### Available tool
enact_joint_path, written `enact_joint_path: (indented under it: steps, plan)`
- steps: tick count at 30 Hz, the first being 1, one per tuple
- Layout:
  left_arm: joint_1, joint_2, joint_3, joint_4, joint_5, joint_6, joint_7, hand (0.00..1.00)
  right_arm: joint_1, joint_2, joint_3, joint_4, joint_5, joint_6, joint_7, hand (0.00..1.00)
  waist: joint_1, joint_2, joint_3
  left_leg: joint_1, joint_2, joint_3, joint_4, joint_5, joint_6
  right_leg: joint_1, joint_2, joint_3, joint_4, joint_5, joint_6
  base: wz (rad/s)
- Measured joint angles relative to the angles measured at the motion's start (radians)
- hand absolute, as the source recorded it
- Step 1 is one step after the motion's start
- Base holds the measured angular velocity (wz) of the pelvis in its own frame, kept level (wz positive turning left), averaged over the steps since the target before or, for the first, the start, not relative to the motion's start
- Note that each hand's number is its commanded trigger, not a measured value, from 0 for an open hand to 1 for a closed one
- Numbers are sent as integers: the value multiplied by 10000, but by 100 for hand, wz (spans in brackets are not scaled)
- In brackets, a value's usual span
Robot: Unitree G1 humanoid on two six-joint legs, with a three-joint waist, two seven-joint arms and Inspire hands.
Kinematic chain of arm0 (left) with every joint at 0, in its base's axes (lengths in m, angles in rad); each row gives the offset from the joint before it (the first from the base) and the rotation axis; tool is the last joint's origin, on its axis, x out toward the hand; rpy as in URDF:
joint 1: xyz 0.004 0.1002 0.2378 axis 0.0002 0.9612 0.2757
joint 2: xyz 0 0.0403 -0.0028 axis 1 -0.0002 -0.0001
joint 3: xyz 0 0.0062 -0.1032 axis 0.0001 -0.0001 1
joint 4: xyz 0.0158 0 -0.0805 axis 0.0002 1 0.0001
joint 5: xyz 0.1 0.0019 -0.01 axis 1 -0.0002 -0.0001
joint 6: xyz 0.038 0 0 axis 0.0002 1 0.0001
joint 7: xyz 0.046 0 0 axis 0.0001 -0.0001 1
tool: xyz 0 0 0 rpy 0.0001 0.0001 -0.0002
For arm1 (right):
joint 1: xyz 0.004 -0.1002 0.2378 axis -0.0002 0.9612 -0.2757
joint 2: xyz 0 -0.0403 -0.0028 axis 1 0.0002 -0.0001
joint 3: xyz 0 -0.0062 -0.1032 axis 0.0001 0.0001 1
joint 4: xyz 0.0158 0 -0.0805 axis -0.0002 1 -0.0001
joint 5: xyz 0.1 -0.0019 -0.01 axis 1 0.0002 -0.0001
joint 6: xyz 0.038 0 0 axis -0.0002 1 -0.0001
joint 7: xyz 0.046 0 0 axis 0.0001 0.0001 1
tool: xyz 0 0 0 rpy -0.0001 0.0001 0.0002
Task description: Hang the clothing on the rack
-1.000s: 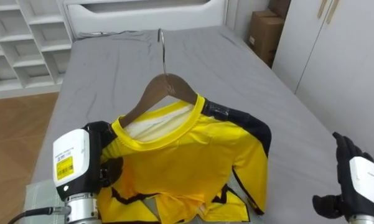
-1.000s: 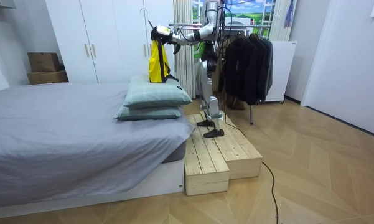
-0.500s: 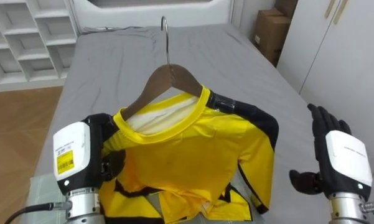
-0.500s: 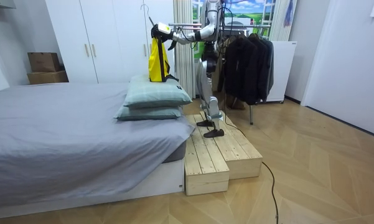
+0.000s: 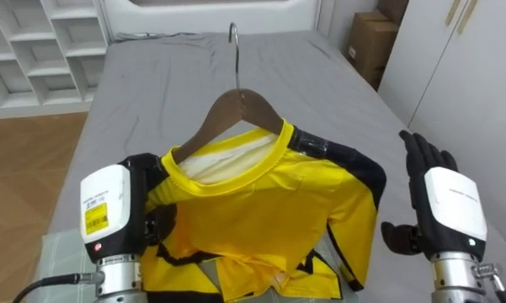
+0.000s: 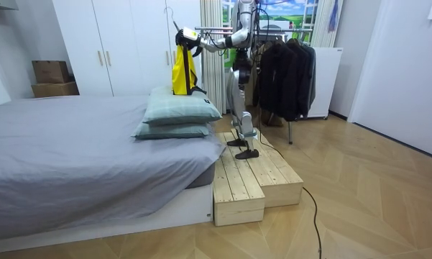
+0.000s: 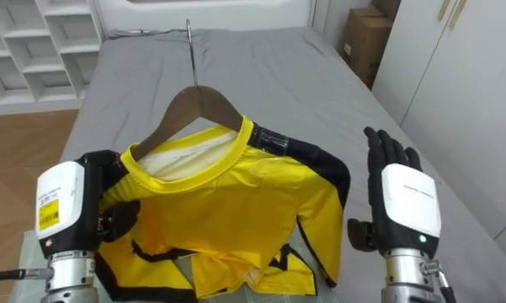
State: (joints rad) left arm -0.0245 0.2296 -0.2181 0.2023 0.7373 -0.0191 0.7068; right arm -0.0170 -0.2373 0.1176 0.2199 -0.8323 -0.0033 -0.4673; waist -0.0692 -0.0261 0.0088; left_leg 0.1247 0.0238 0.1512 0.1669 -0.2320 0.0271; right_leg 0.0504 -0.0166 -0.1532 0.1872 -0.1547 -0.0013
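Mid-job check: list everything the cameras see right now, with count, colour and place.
shirt: one, yellow with black trim, on the hanger, over the bed
hanger: one, wooden with metal hook, in the shirt's collar
bed: one, grey, below the shirt
pillows: two, pale green, stacked at the bed's end
shelves: one unit, white, left of the bed
boxes: two, brown, beside the wardrobe
wardrobe: one, white, against the wall
platform: one, wooden, under the robot
coats: several, dark, hanging behind the robot
left hand: gripping the shirt's shoulder
right hand: open, beside the shirt
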Motion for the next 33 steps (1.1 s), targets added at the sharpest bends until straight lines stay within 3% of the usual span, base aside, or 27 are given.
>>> enact_joint_path:
  steps: [15,23,33]
  plan:
    - [-14,6,-355,-12,134,-7,-257,100,-174,0,215,-65,1,-86,86,0,216,-43,-26,-117,0,-4,15,0,0,-142,10,-11,1,2,-2,0]
    - [-23,262,-611,-524,139,-22,-567,100,-232,0,277,-99,-15,-276,84,0,211,-44,-26,-111,10,-3,-7,0,0,-140,9,18,-22,2,-1,0]
    - [-25,272,-689,-660,217,-23,-716,100,-240,5,394,-160,-31,-307,84,0,198,-44,-26,-180,13,-1,-4,0,0,-145,10,-21,-32,2,-1,0]
